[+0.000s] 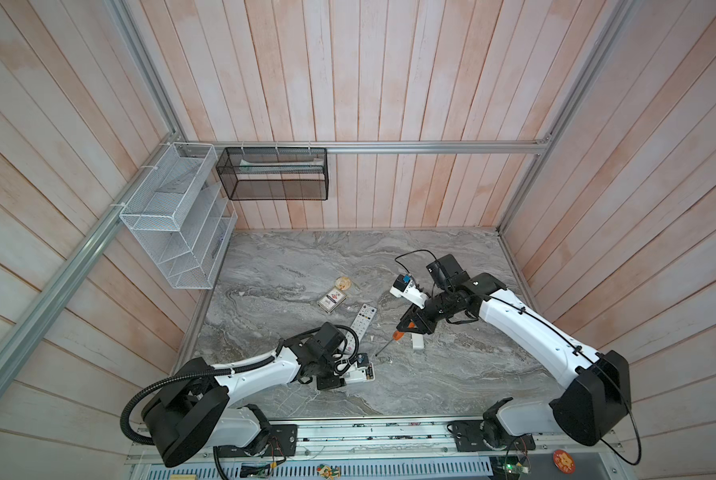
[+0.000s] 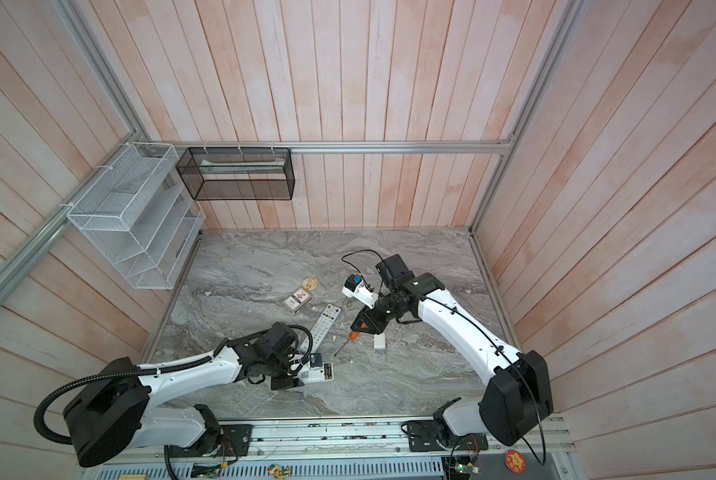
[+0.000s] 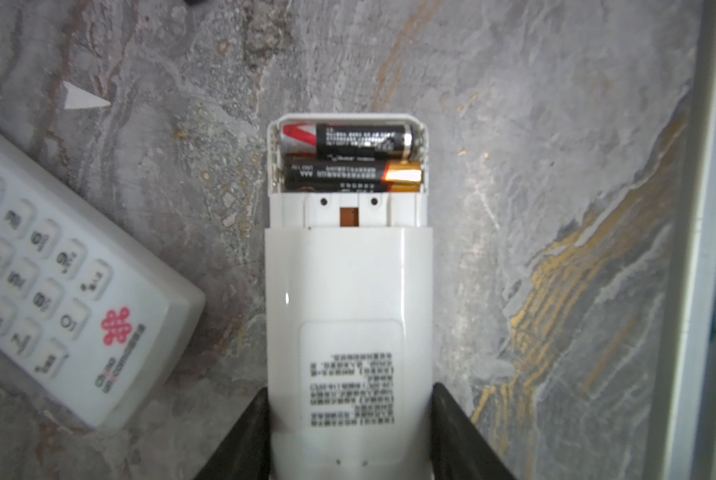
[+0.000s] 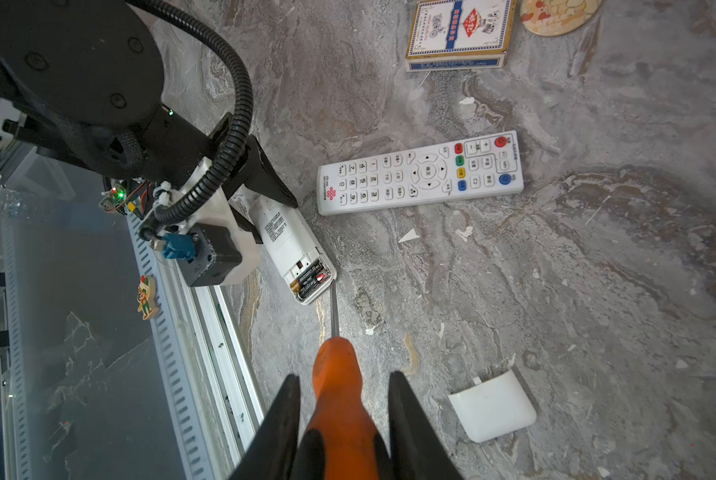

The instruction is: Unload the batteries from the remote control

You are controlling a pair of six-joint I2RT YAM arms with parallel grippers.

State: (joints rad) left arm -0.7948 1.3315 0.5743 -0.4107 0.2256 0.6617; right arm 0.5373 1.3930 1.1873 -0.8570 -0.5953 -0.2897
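Note:
The white remote control (image 3: 348, 291) lies back-up on the marble table, its battery bay uncovered. Two batteries sit side by side in it: a black one with a red end (image 3: 348, 141) and a black one with a gold end (image 3: 352, 176). My left gripper (image 3: 350, 395) is shut on the remote's body, with a finger against each side. My right gripper (image 4: 344, 376) is shut on the orange-handled screwdriver (image 4: 337, 374). The screwdriver's thin shaft (image 4: 334, 309) points at the open end of the remote (image 4: 290, 245). The tip is still a little short of the batteries (image 4: 311, 280), clear of the remote.
The removed white battery cover (image 4: 493, 405) lies near my right gripper. A second, longer remote (image 4: 420, 172) lies buttons-up beside the held one. A card box (image 4: 458, 33) and a round disc (image 4: 556, 14) lie farther back. The table's metal rail (image 4: 206, 332) runs close by.

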